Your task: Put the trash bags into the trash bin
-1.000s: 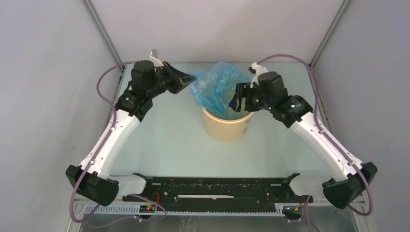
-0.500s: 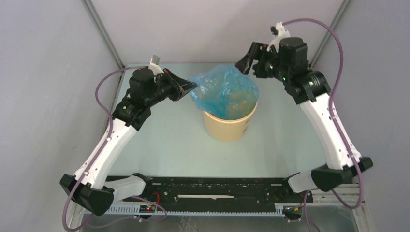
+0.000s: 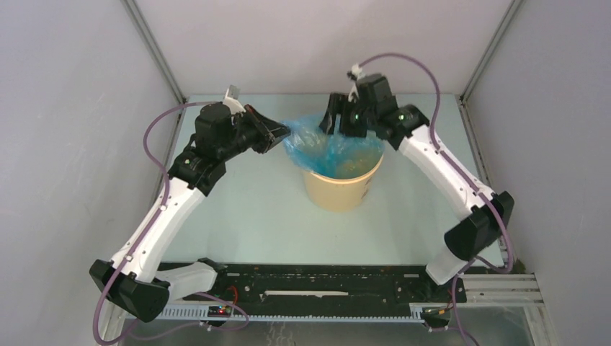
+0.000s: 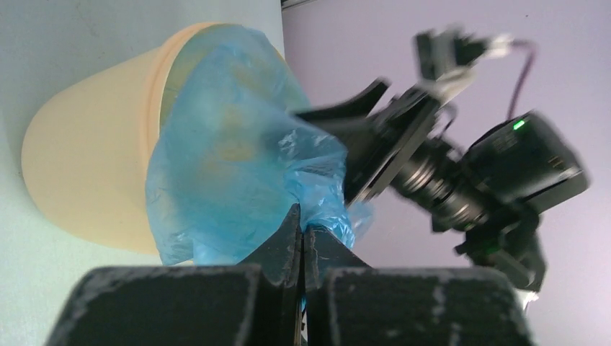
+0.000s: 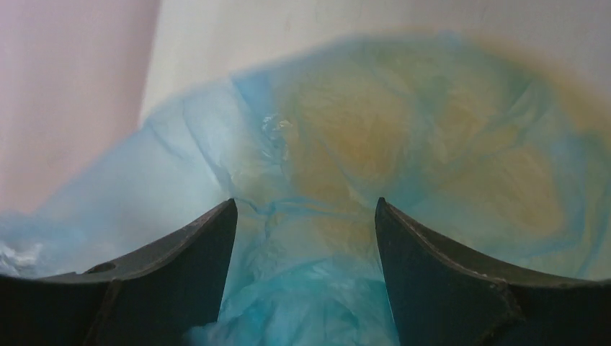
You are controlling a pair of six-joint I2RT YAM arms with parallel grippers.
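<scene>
The pale yellow trash bin (image 3: 339,187) stands mid-table. The light-blue trash bag (image 3: 324,144) sits in its mouth and bulges up and out to the left. My left gripper (image 3: 284,132) is shut on the bag's left edge, just left of the bin; in the left wrist view the bag (image 4: 238,173) is pinched between my closed fingers (image 4: 301,231), with the bin (image 4: 94,180) behind. My right gripper (image 3: 330,119) is open above the bag's far rim. In the right wrist view its fingers (image 5: 194,252) straddle the film (image 5: 324,238) without closing on it.
The enclosure's back wall and slanted metal posts (image 3: 155,50) stand close behind both arms. The black base rail (image 3: 317,277) runs along the near edge. The right arm (image 3: 447,173) stretches across the table right of the bin.
My right gripper has swung from the bin's right side up to the back right, then left and down over the bag's far rim. The bag spread wider. My left gripper held its grip.
</scene>
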